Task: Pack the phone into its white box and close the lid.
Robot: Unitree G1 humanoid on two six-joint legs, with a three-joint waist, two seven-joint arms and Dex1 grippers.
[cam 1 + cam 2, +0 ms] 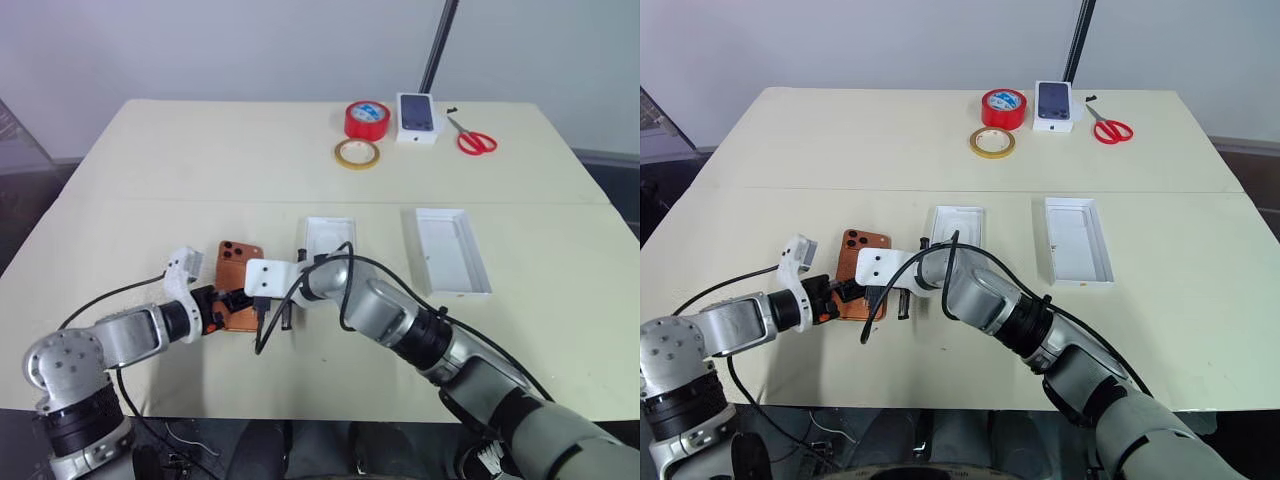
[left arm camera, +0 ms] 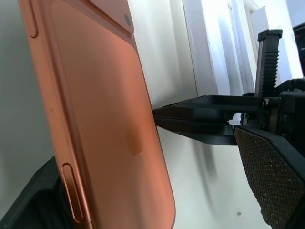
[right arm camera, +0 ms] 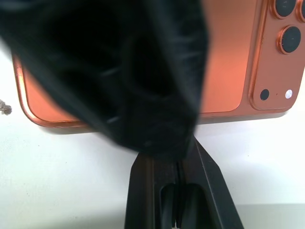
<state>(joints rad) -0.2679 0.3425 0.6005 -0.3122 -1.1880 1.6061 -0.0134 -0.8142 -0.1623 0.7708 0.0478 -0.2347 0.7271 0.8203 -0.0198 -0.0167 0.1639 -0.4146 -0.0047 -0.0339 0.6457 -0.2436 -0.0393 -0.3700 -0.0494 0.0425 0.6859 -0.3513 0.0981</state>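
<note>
Near the front edge of the table [image 1: 150, 170], toward its left, the phone [image 1: 238, 268] lies back-up, its camera cluster at the far end. No brand mark or writing can be read on its copper-orange back. The left gripper [image 1: 222, 306] sits at the phone's near end with its fingers spread wide, one on either side of the phone's edge; the left wrist view shows one textured pad [image 2: 274, 176] apart from the phone, so no clamp can be confirmed. The right gripper [image 1: 274, 318] points down just beside the phone's right edge, its fingers pressed together on nothing.

Just right of the grippers lies the white box [image 1: 328, 240], open side up. Farther right is the lid [image 1: 450, 250], inside up. At the far edge stand a red tape roll [image 1: 367, 120], a yellow tape roll [image 1: 357, 153], a small white box [image 1: 417, 117] printed with a dark phone picture, and red-handled scissors [image 1: 475, 139]. Any lettering on these is too small to read.
</note>
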